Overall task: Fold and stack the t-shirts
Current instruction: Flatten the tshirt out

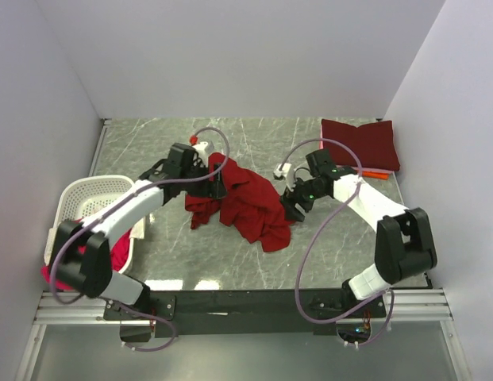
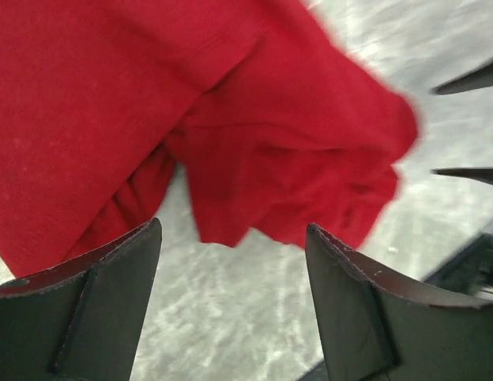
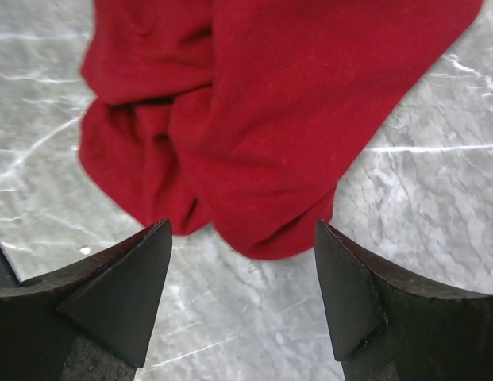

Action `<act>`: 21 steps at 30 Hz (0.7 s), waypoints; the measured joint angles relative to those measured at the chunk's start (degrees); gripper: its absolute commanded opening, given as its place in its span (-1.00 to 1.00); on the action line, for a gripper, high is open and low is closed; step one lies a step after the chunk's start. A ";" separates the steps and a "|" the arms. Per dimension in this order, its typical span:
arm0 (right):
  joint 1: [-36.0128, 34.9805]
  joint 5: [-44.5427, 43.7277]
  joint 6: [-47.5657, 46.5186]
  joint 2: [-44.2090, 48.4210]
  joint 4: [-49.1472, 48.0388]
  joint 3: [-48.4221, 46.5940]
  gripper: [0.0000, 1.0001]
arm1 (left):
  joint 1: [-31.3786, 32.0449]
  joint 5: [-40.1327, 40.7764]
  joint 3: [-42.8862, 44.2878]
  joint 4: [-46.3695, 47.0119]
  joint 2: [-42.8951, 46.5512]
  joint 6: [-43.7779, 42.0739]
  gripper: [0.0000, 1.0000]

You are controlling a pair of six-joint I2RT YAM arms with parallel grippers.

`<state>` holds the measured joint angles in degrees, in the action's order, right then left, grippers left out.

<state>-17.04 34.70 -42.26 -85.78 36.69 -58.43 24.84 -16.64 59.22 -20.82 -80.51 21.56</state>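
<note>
Dark red cloth lies crumpled in the middle of your marble table [image 1: 349, 238]: the large t-shirt [image 1: 250, 206], bunched in a heap between your two hands. Your left hand [image 1: 217, 186] sits at the heap's far left edge, fingers spread and holding nothing; in its wrist view the cloth lies just beyond the fingertips, over bare table. Your right hand [image 1: 292, 206] is at the shirt's right edge, likewise spread wide and empty, a fold of the cloth just ahead of its fingers. A folded maroon t-shirt [image 1: 360, 143] lies at the far right corner on an orange one [image 1: 376, 173]. On the left, a white basket [image 1: 91, 194] holds magenta-pink cloth [image 1: 115, 252].
</note>
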 measured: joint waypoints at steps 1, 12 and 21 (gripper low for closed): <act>-0.70 -0.96 0.09 -1.07 -0.20 -0.28 0.57 | 0.44 0.94 0.33 -0.31 -1.60 -0.33 0.56; -5.46 -5.53 3.80 -6.62 -2.93 -1.38 0.51 | 4.92 7.08 1.68 -2.36 -15.08 0.37 0.49; -7.91 -9.11 7.50 -8.57 -5.57 -1.60 -0.03 | 7.87 8.11 4.17 -1.46 -20.35 2.25 0.09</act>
<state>-24.95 25.58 -34.76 -94.35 31.11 -60.03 32.71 -8.54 63.40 -22.28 -100.86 23.81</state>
